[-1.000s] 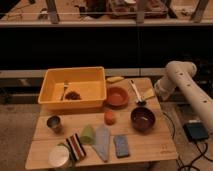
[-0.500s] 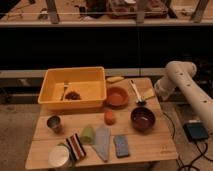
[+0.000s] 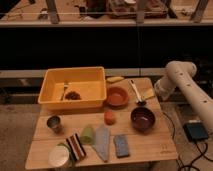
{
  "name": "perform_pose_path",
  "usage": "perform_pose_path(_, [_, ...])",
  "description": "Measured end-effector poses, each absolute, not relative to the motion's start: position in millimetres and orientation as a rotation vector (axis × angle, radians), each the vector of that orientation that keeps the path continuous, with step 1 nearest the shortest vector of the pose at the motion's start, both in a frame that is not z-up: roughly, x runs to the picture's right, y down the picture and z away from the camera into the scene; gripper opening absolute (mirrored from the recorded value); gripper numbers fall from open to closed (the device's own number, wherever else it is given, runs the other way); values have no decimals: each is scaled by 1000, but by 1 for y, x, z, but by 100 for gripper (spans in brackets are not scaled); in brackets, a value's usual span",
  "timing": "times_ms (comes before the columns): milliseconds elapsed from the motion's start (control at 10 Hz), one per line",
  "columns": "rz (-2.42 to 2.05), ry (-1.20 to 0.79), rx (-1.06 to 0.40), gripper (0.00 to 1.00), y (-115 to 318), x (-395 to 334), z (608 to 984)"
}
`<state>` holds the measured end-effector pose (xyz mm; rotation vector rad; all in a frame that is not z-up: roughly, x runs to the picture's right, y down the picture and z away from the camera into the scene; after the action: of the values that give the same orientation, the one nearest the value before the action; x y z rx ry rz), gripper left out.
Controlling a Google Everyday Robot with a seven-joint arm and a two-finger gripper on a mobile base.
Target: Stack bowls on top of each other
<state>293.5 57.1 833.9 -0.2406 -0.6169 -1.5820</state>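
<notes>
An orange-red shallow bowl (image 3: 117, 96) sits on the wooden table (image 3: 150, 145), just right of the yellow tub. A deeper dark maroon bowl (image 3: 142, 119) sits apart from it, nearer the front right. Both are upright and empty. My white arm (image 3: 180, 80) bends in from the right. Its gripper end (image 3: 160, 93) hangs at the table's right edge, behind and to the right of the maroon bowl, touching neither bowl.
A large yellow tub (image 3: 75, 89) with scraps stands back left. A metal cup (image 3: 54, 123), an orange item (image 3: 110, 116), a green cup (image 3: 88, 134), a grey cloth (image 3: 102, 142), a blue sponge (image 3: 121, 145) and a spoon (image 3: 135, 91) lie around. A black box (image 3: 195, 131) sits on the floor.
</notes>
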Motion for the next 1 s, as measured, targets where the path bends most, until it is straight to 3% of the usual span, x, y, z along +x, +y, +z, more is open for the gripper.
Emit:
perform_pose_path(500, [-1588, -631, -227, 80, 62, 294, 832])
perform_pose_path(1000, [-1614, -660, -174, 80, 108, 294, 806])
